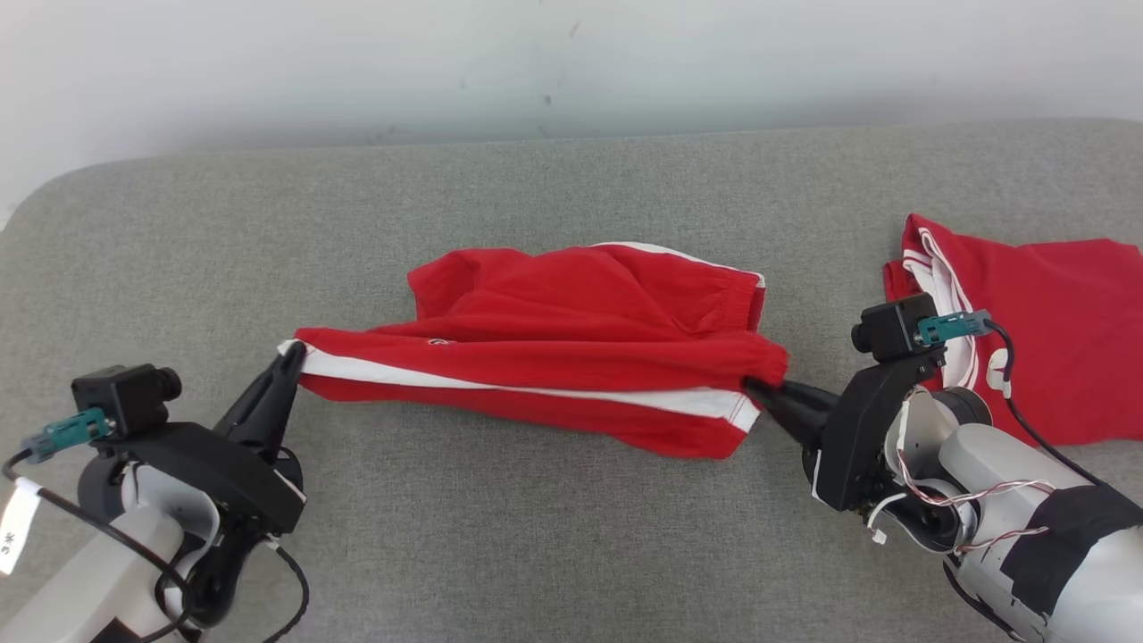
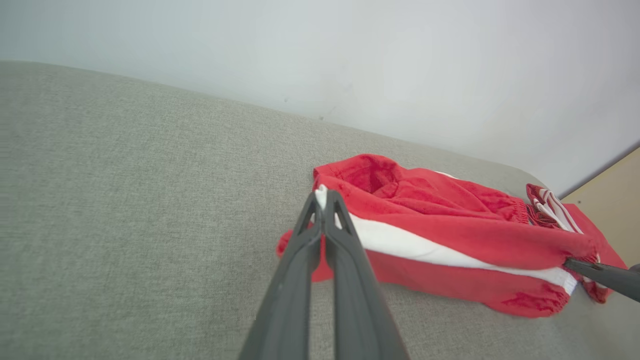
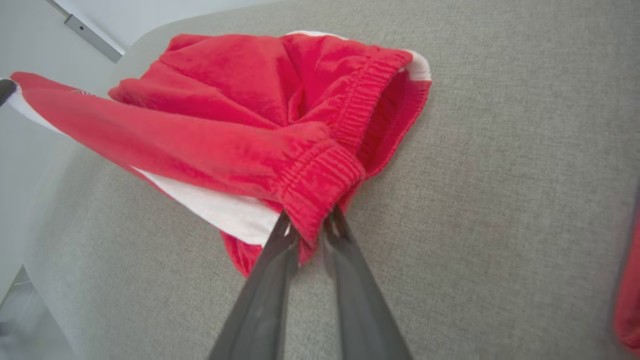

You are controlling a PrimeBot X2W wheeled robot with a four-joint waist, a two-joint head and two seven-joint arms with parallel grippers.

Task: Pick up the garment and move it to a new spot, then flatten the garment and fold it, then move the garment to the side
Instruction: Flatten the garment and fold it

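At centre of grey padded surface (image 1: 536,536): red shorts (image 1: 571,357), stretched 9 to 3 o'clock. Striped hem clamped at 9 by left hand (image 1: 293,354); waistband pinched at 3 by right hand (image 1: 756,386).

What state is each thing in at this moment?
red shorts: near edge taut between both grippers, rest rumpled on the grey surface.
left gripper: shut on the shorts' white-striped end.
right gripper: shut on the shorts' elastic waistband.
second red garment: lying folded at the right, not gripped.
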